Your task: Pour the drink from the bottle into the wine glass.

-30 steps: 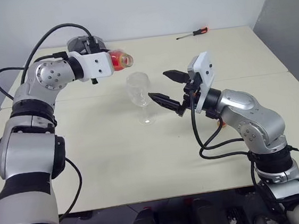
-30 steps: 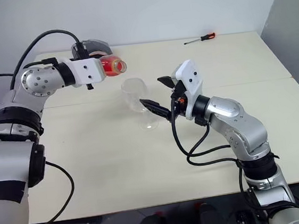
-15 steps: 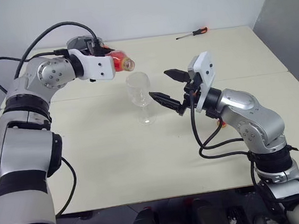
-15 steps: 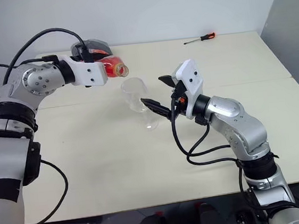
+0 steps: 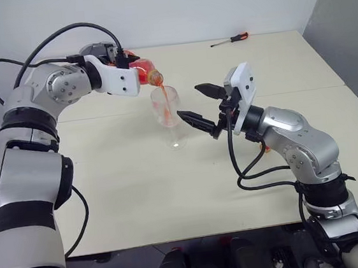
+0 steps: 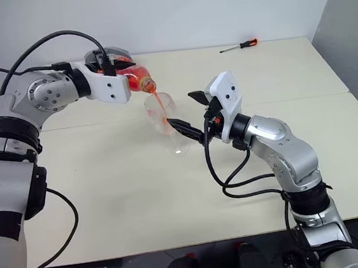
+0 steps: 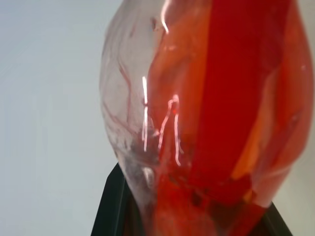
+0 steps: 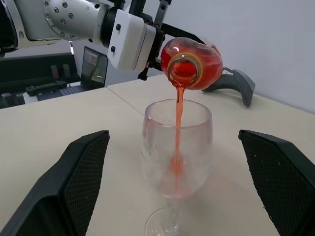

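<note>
**Pouring under way over the wine glass**

Lying near the far edge of the tabletop (image 5: 141,202), well apart from everything else: a red-handled screwdriver (image 5: 231,39). Resting behind the left arm, at the far left of the tabletop: a dark grey device (image 8: 235,84), partly hidden by the arm and the bottle. Looping above the left arm and hanging beneath the right forearm: black cables. Nothing standing between the bottle's mouth and the glass's rim.

Tilting neck-down over the wine glass (image 5: 168,111): the bottle (image 5: 144,72), clamped tight in the fingers of the left gripper (image 6: 123,74), with the black fingers visible at the bottle's base in the left wrist view. Falling as a thin stream from the yellowish mouth into the bowl: the drink (image 8: 178,129), bright red-orange, gathering near the bottom of the bowl, with more of it pooling inside the bottle's body. Standing upright on its round foot near the middle of the tabletop: the glass itself.

Hovering just beside the glass, on the robot's right: the right gripper (image 5: 199,103), fingers spread wide, flanking the bowl in the right wrist view, gripping nothing and touching nothing.

Stretching beneath it all: a pale cream tabletop with a seam crossing it just behind the glass. Rising behind: a plain white wall, with a grey wall at the right.
</note>
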Tool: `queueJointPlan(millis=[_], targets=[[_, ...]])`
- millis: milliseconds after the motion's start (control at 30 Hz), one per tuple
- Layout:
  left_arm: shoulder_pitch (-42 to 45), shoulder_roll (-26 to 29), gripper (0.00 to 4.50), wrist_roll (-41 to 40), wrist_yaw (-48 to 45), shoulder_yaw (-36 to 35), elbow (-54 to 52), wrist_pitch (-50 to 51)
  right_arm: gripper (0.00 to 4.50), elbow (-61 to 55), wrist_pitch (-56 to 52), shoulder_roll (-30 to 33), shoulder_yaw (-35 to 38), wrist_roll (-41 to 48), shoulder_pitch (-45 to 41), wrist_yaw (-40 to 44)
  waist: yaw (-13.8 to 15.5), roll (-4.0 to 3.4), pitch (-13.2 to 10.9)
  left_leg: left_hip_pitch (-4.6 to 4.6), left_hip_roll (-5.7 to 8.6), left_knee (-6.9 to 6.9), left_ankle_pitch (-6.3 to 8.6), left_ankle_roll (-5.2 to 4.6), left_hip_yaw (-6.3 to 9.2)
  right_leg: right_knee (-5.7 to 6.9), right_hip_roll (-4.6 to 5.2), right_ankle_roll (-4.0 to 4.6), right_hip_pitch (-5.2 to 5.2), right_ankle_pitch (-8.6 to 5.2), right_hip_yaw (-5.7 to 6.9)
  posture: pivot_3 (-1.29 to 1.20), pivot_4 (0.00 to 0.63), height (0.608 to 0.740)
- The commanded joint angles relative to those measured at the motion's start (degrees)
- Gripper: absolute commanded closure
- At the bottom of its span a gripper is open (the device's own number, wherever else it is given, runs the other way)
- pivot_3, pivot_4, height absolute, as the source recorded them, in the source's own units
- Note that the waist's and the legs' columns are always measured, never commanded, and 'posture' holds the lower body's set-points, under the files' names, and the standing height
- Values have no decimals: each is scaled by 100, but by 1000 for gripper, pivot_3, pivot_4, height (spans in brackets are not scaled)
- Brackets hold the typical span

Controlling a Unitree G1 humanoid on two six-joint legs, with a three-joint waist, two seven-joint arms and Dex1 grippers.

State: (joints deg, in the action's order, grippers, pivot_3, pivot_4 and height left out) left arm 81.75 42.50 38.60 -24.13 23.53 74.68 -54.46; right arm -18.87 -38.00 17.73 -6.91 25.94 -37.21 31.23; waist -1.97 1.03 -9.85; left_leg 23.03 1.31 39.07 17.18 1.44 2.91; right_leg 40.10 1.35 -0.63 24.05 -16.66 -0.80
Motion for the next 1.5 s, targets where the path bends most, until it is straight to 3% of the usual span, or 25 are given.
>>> queueJointPlan(millis=[33, 1500], targets=[[327, 151, 3476, -28, 188, -24, -46, -57, 0, -84, 150, -9, 91, -2, -158, 40, -2, 0, 0, 0, 0, 0, 0, 0, 0, 1, 0, 0, 0, 0, 0, 0, 150, 740], [603, 253, 3476, 251, 438, 244, 33, -33, 0, -10, 246, 20, 74, -76, -182, 158, -12, 2, 2, 0, 0, 2, -1, 2, -3, 8, 0, 0, 2, 0, -1, 0, 150, 740]])
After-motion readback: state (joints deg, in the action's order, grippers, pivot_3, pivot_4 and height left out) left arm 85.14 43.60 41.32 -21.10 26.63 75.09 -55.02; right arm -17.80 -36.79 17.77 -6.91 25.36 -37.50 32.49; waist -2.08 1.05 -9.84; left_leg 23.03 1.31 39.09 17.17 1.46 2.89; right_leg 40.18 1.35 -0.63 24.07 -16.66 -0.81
